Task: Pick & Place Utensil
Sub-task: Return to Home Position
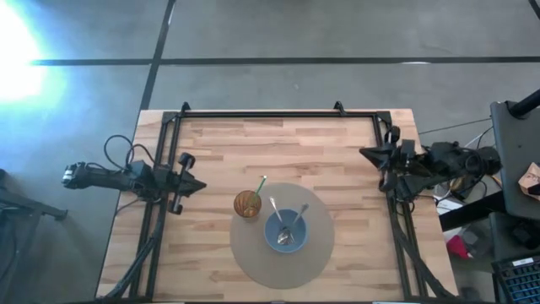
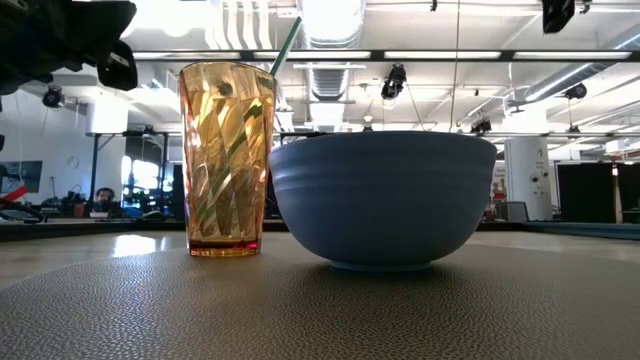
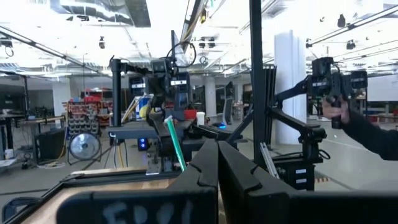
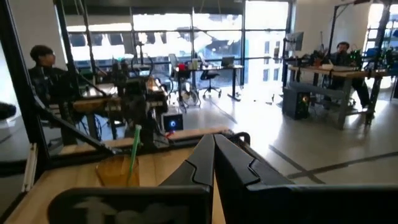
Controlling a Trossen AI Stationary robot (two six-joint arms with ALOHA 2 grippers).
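Two utensils [image 1: 291, 226] lie crossed inside the bowl [image 2: 380, 200], their handles reaching up over its rim on the far side; I cannot tell which is the fork and which the spoon. Just beside the bowl, on the left arm's side, stands the cup [image 2: 222, 160] with the green straw [image 1: 261, 185] leaning out of it, toward the far side of the desk. Bowl and cup both sit on the round grey mat [image 1: 253, 257], toward the near edge of the desk [image 1: 337, 143].

The left end effector [image 1: 199, 187] hangs well apart from the bowl, out beyond the cup, with its fingers pressed together and holding nothing. The right end effector [image 1: 368, 154] is well apart on the bowl's other side, also closed and empty.

The placing looks done, so the remaining risk is probably small. The cup is tall and narrow, and the straw and handles stick up. A low sweep by the left arm over the mat could catch the straw and tip the cup, or flick a handle and rock the bowl.
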